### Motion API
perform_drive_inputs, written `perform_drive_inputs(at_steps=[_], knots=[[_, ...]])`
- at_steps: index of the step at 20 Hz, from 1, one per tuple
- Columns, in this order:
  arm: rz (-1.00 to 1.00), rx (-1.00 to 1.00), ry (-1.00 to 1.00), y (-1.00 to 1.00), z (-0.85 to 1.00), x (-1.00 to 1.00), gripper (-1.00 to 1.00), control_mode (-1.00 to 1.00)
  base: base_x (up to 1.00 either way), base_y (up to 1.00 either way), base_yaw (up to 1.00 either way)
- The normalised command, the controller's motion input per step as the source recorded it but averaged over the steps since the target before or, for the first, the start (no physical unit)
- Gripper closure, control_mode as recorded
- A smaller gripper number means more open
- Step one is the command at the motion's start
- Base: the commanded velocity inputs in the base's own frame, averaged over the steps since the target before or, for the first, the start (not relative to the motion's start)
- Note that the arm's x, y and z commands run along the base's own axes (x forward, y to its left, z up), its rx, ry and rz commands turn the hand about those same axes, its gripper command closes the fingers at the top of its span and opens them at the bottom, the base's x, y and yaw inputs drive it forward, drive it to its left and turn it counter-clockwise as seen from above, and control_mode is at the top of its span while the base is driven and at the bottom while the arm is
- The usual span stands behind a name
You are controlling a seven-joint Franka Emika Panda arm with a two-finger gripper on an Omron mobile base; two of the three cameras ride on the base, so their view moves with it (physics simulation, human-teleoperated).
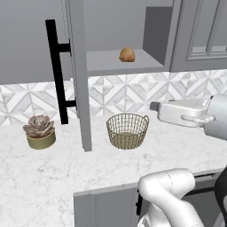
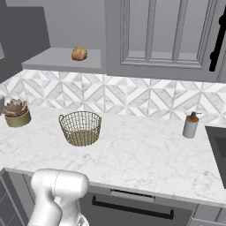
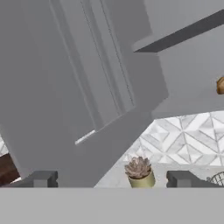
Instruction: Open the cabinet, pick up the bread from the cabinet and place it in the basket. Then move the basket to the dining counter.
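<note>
The cabinet (image 1: 124, 62) stands open. Its door (image 1: 82, 88) is swung out towards me, with the black bar handle (image 1: 55, 66) on its left face. The bread (image 1: 127, 54) (image 2: 79, 53) (image 3: 220, 85) lies on the cabinet's shelf, a small golden-brown loaf. Below it on the marble worktop sits the empty wire basket (image 1: 127, 131) (image 2: 80, 128). My gripper (image 1: 154, 106) (image 3: 113, 179) hangs in the air on the near side of the basket and points left at the door's inner face. Its fingers are open and hold nothing. The dining counter is out of view.
A succulent in an olive pot (image 1: 40, 131) (image 2: 16, 113) (image 3: 140, 173) stands left of the open door. A soap dispenser (image 2: 190, 126) and a sink edge (image 2: 217, 145) are at the far right. Closed glass-paned doors (image 2: 167, 35) hang right of the open cabinet.
</note>
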Motion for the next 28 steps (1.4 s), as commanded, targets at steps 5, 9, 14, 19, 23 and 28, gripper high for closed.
perform_drive_inputs(at_steps=[5,9,14,19,23,28], knots=[[-0.63,-0.13,0.35,-0.48,0.31,-0.09,-1.00,-1.00,0.00,0.00,0.00],[-0.48,-0.14,0.38,-0.62,0.29,0.00,-1.00,-1.00,0.00,0.00,0.00],[-0.15,-0.28,0.31,-0.35,0.02,0.01,-1.00,-1.00,0.00,0.00,0.00],[0.00,-0.17,0.09,-0.04,-0.10,0.21,-1.00,-1.00,0.00,0.00,0.00],[0.05,-0.01,0.00,-0.02,-0.19,0.54,-1.00,-1.00,0.00,0.00,0.00],[0.07,0.03,-0.02,-0.18,-0.15,0.90,-1.00,-1.00,0.00,0.00,0.00]])
